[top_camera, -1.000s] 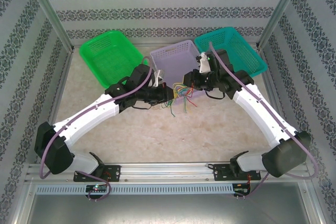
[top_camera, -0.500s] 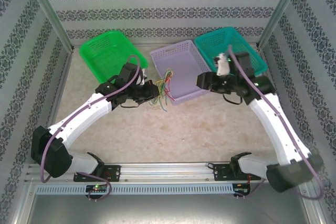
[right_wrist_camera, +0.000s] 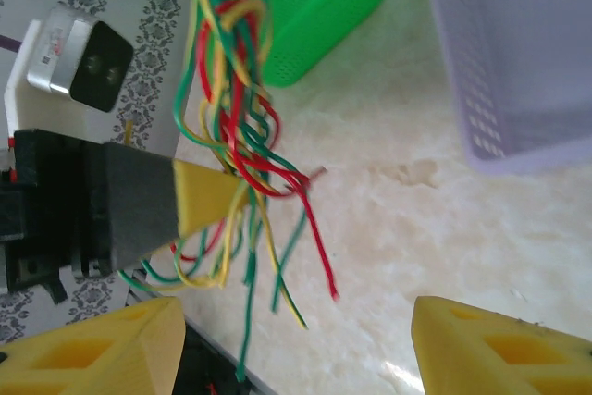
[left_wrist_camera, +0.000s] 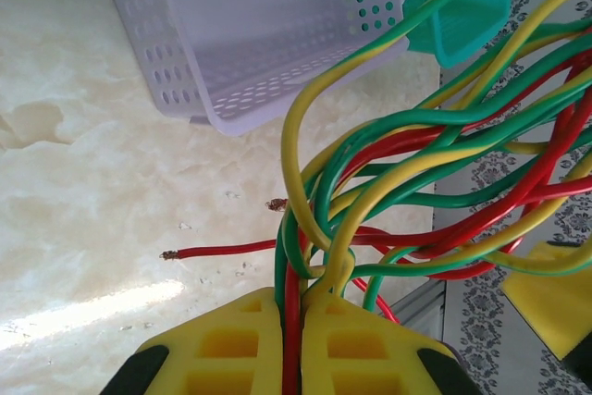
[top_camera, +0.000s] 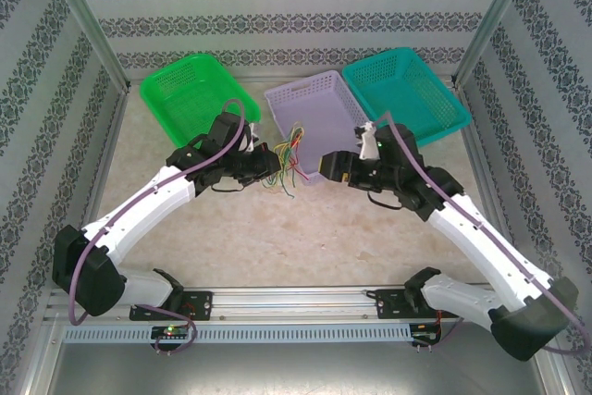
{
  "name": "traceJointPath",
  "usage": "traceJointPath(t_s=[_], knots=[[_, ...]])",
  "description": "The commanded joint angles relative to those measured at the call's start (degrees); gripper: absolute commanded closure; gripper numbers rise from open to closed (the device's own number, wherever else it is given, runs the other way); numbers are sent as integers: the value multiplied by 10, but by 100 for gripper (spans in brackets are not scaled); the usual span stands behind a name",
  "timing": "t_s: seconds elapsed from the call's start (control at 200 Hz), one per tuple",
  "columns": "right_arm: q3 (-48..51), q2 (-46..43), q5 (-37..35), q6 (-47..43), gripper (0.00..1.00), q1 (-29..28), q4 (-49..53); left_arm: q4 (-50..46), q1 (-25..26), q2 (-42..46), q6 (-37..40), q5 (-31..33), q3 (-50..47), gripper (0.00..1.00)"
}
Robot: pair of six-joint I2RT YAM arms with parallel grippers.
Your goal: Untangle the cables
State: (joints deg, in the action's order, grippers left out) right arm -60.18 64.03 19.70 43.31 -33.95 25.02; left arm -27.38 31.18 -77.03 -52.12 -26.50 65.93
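Several cables, red, green and yellow, hang as one knotted bunch from the left gripper, in the air just in front of the lilac basket and above the table. Left wrist view: the yellow pads are pressed together on the wire stems, with a red strand pinched in the seam. Loops fan out beyond, and one bare-ended red tail sticks out sideways. Right gripper sits just beside the bunch, facing it. Right wrist view: its fingers are spread wide with nothing between them, and the loose ends dangle ahead. Judged risks: (1) the strands cross closely, so a closing right grip may catch two or more at once, and a pull would then tighten the knot rather than free one wire. (2) Seizing a loop instead of a free end would have the same effect. (3) A hard pull against the left clamp could drag the whole bunch out of its pads onto the table. (4) Bare wire tips could snag in the lilac basket's perforated wall nearby.
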Motion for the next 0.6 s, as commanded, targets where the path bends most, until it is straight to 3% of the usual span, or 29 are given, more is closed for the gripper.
traceJointPath(t_s=[0.0,0.26,0.46,0.545,0.595], knots=[[-49,55,-59,-15,33,-34,-61,27,9,3,-8,-13,-1,100],[-110,158,-81,-23,41,-70,-72,33,13,2,-10,-18,-1,100],[-116,190,-108,-20,74,-62,-44,21,13,7,-6,-9,10,100],[-114,188,-103,-25,95,-56,-40,3,13,7,3,1,16,100],[-116,183,-92,-35,100,-53,-31,-17,12,7,15,16,24,100]])
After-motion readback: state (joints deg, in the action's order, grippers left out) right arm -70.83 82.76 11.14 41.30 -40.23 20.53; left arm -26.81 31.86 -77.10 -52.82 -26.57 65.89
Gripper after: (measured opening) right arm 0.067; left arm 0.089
